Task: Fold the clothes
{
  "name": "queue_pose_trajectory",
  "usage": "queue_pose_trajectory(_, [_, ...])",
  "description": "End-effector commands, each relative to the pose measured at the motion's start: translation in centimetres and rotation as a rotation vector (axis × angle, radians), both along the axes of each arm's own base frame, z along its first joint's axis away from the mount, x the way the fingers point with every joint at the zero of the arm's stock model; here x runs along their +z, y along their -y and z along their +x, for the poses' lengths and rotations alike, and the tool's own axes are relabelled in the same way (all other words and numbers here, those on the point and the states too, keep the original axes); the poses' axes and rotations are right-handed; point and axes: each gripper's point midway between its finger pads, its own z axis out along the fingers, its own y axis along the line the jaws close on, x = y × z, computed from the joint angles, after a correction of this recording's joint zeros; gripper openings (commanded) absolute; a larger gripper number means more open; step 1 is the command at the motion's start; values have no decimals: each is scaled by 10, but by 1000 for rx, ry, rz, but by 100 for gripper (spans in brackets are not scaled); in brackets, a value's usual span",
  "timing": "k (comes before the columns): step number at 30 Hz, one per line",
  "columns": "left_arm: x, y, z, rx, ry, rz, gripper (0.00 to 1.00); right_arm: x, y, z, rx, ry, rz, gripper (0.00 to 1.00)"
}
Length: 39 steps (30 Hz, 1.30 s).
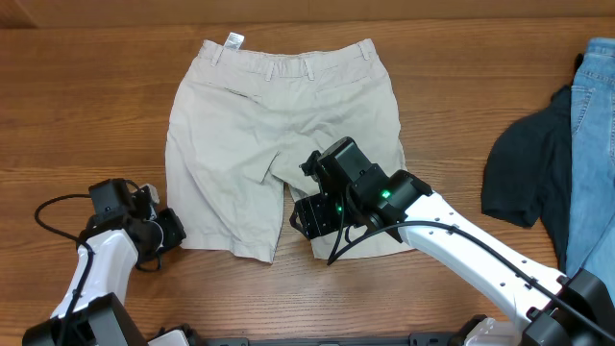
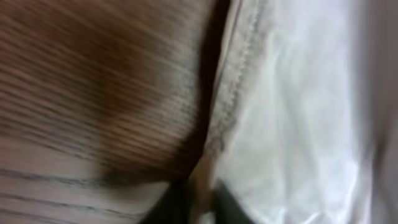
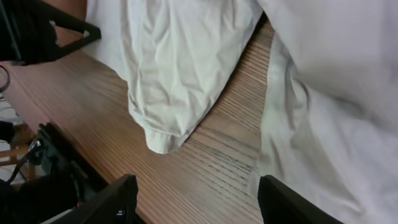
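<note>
Shorts (image 1: 279,135) flat on desk (image 1: 96,58) for folding.
Left gripper (image 1: 173,231), lower left, closes at a hem; right gripper (image 1: 306,219), centre, hangs open.

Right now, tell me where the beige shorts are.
Overhead, the shorts lie left of centre, waistband toward the far edge, with the left hand at the left leg's outer hem and the right hand over the right leg.

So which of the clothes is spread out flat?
The beige shorts in the middle. The dark garment and the jeans lie bunched together at the table's right edge.
</note>
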Motion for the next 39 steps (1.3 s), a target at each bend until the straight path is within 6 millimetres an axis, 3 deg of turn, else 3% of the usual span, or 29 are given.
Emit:
queue_pose_trajectory(1, [7, 1, -2, -21, -18, -13, 4, 13, -3, 2, 0, 17, 34, 66])
queue_pose_trajectory(3, [21, -8, -7, 47, -65, 14, 4, 13, -3, 1, 0, 16, 34, 66])
queue_pose_trajectory(6, [63, -41, -33, 207, -222, 172, 4, 13, -3, 1, 0, 16, 34, 66])
queue_pose_trajectory(8, [83, -47, -37, 256, -251, 198, 4, 13, -3, 1, 1, 16, 34, 66])
queue_pose_trajectory(11, [92, -61, -50, 348, -301, 270, 4, 12, -2, 1, 0, 11, 29, 67])
queue_pose_trajectory(13, [93, -68, -56, 402, -317, 293, 4, 11, -1, -1, 0, 5, 23, 67])
queue_pose_trajectory(17, [91, -69, -58, 418, -314, 242, 28, 13, -3, 1, -15, 3, 34, 67])
queue_pose_trajectory(18, [91, -68, -60, 416, -323, 241, 36, 14, -5, 2, -23, 5, 43, 64])
queue_pose_trajectory(19, [91, -67, -61, 415, -329, 240, 36, 15, -9, 5, -36, 9, 57, 56])
queue_pose_trajectory(22, [91, -68, -63, 417, -333, 247, 9, 11, -21, 16, -90, -4, 93, 45])
queue_pose_trajectory(25, [91, -67, -61, 415, -326, 240, 4, -5, -34, 23, -125, -29, 99, 24])
queue_pose_trajectory(27, [91, -68, -60, 416, -321, 241, 4, -19, -45, 30, -121, -23, 104, 28])
queue_pose_trajectory(28, [91, -68, -59, 416, -320, 242, 4, -27, -49, 35, -122, -19, 105, 39])
queue_pose_trajectory(29, [91, -68, -59, 417, -318, 241, 4, -39, -51, 42, -135, -9, 88, 70])
queue_pose_trajectory(30, [90, -66, -56, 413, -307, 223, 7, -53, -49, 49, -154, -1, 62, 72])
queue_pose_trajectory(31, [89, -62, -53, 404, -298, 200, 34, -61, -47, 52, -163, -4, 48, 75])
queue_pose_trajectory(32, [88, -56, -48, 382, -281, 163, 58, -68, -44, 57, -178, -4, 34, 76])
queue_pose_trajectory(33, [86, -51, -45, 360, -269, 135, 58, -71, -41, 62, -192, 5, 23, 74])
queue_pose_trajectory(34, [83, -48, -42, 345, -260, 114, 46, -73, -35, 68, -215, 22, 5, 64])
queue_pose_trajectory(35, [76, -41, -37, 320, -246, 74, 36, -72, -30, 72, -234, 13, 8, 42])
queue_pose_trajectory(36, [71, -35, -34, 296, -233, 39, 31, -65, -34, 69, -213, -27, 57, 37])
queue_pose_trajectory(37, [65, -25, -29, 244, -210, -14, 33, -56, -38, 64, -160, -54, 117, 40])
queue_pose_trajectory(39, [50, -20, -33, 199, -219, -30, 49, -22, -43, 54, -27, -86, 266, 52])
